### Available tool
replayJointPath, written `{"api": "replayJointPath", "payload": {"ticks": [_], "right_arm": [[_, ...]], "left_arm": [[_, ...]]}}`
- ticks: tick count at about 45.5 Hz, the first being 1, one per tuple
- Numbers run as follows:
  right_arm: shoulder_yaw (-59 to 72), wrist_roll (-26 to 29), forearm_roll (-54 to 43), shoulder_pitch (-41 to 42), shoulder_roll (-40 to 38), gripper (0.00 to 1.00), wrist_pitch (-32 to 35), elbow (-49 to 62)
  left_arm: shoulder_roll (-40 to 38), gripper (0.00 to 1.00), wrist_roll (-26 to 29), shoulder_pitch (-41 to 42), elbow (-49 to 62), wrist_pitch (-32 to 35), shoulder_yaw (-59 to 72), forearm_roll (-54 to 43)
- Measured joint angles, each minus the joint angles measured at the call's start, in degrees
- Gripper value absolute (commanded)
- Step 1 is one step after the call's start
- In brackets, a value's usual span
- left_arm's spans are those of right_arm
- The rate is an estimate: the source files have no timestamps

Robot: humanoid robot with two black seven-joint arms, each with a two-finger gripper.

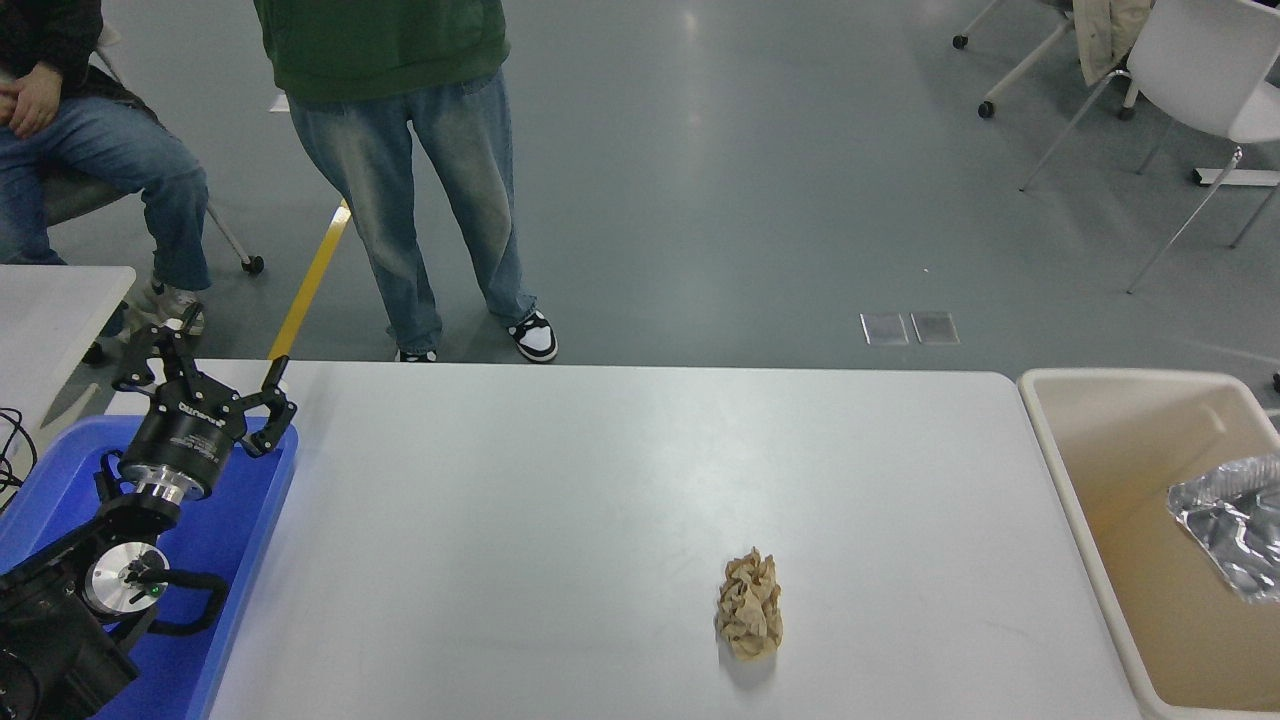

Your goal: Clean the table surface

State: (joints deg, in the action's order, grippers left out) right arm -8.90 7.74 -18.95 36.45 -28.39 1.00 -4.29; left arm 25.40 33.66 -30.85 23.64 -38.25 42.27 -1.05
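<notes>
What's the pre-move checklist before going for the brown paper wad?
1. Target located: ok. The crumpled brown paper wad lies alone on the table surface, toward the near right.
2. Bin ready: ok. The beige bin at the table's right end is open, with the silver foil bag inside.
3. Right tool free: cannot tell, it is out of view.
4. Left tool out of the way: ok, parked open over the blue tray at the far left.
5. People clear: ok. A standing person and a seated person are beyond the far edge, no hands over the table.
</notes>
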Motion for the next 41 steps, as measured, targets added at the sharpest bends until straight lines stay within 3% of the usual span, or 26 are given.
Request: {"api": "replayJointPath", "payload": {"ticks": [13, 39, 40, 41], "right_arm": [[-0.1, 0.3, 6.3, -0.2, 6.9, 0.00, -5.4, 6.6], [-0.2, 0.4, 10.4, 0.8, 10.5, 0.00, -10.5, 8.5], [-0.2, 0.4, 10.4, 0.9, 10.5, 0.06, -10.6, 8.5], [-0.2, 0.4, 10.5, 0.9, 10.6, 0.23, -10.6, 8.5]], "left_arm": [[0.0, 1.00, 0.0, 0.0, 0.0, 0.0, 0.0, 0.0], [0.0, 1.00, 0.0, 0.0, 0.0, 0.0, 0.0, 0.0], [0.0, 1.00, 0.0, 0.0, 0.0, 0.0, 0.0, 0.0], [0.0, 1.00, 0.0, 0.0, 0.0, 0.0, 0.0, 0.0]]}}
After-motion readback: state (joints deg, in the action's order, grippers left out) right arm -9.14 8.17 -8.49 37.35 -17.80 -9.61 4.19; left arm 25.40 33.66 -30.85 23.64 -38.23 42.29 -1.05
